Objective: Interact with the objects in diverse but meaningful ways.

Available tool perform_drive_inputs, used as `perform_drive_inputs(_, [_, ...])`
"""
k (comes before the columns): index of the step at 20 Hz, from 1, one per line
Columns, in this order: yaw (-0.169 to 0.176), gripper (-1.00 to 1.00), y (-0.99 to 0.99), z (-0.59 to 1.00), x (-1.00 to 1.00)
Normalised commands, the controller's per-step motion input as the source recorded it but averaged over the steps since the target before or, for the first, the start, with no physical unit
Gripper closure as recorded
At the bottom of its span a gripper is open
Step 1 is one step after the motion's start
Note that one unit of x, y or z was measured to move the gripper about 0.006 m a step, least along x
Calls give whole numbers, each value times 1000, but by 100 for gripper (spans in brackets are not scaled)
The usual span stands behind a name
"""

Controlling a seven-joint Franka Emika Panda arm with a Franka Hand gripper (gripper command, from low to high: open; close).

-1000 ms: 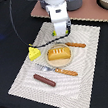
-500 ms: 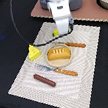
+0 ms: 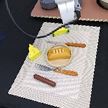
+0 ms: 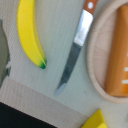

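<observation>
Hovering over the banana (image 3: pixel 61 32) at the mat's (image 3: pixel 88 69) far edge, the gripper (image 3: pixel 68 21) risks nudging the fruit sideways toward the nearby knife (image 4: pixel 75 50) if it descends off-centre. Whether the fingers are spread or closed, I cannot tell; they appear to hold nothing.

Close overhead look at a pale woven placemat (image 4: pixel 55 55). 1 yellow banana (image 4: pixel 30 32) lies on it, curved, its green tip toward the mat's edge. Beside it, apart and not touching, 1 knife (image 4: pixel 75 50): silver blade, orange handle only partly in frame, blade tip near the mat's edge. Just past the knife, a round tan plate (image 4: pixel 95 60) carries an orange-brown bun (image 4: pixel 117 50) with white stripes, cut off by the frame. 1 yellow cheese wedge (image 4: pixel 92 121) shows at the frame's edge. Dark tabletop (image 4: pixel 25 112) beyond the mat. Picture is blurred.
</observation>
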Motion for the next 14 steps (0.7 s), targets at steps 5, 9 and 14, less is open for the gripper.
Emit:
perform_drive_inputs(5, [-80,-100,-576,234,490])
perform_drive_inputs(9, [-50,-100,-391,22,450])
perform_drive_inputs(14, [-34,-100,-286,-59,343])
